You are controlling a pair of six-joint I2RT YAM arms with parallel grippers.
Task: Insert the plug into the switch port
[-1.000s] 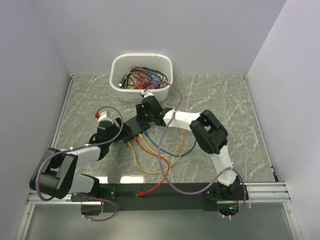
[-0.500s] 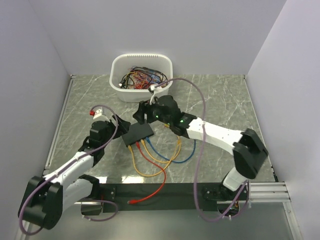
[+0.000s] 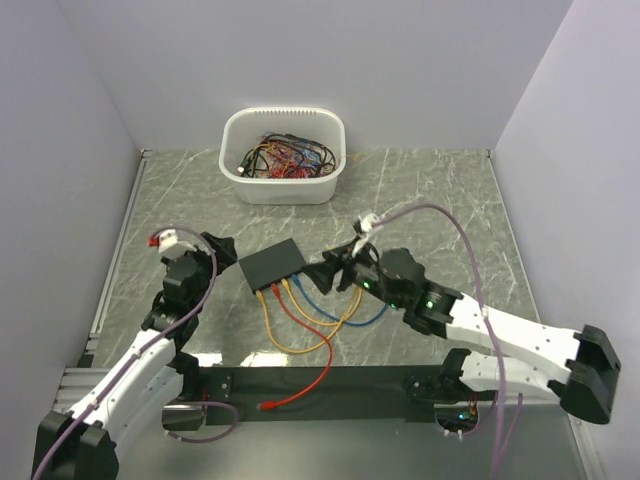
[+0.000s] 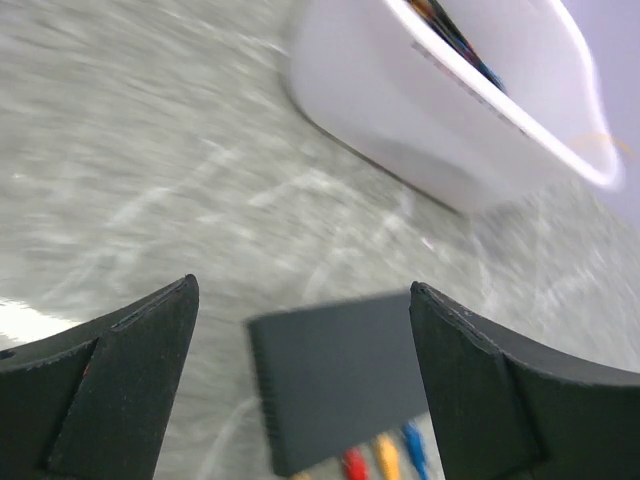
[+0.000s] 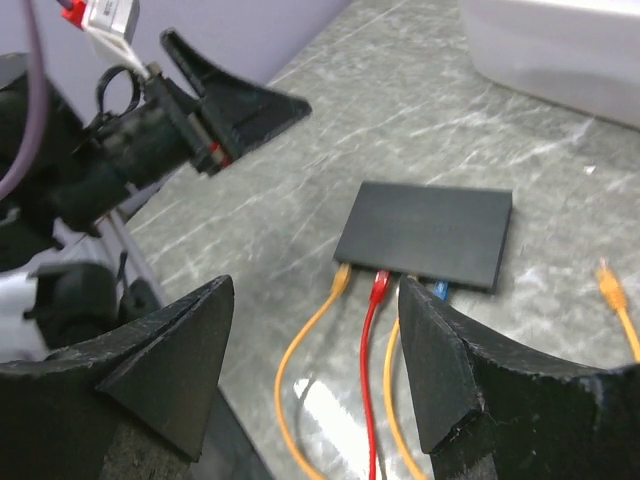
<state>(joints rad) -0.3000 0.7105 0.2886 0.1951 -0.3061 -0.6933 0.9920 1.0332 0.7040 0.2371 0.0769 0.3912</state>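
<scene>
Switch (image 3: 274,264) lies on grey marbled tabletop (image 3: 440,200), pale walls (image 3: 300,60) around.

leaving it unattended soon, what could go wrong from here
The left gripper and right gripper are both open, off the switch; pushing a plug in may slide it.
The plugged cables fan out from the switch and could snag a gripper.
The loose orange plug lies flat, awkward to grasp.

L wrist: blurred | tub (image 4: 450,110) cut by top edge, both wrist views | top: four plugs in the ports (image 3: 280,282)
</scene>
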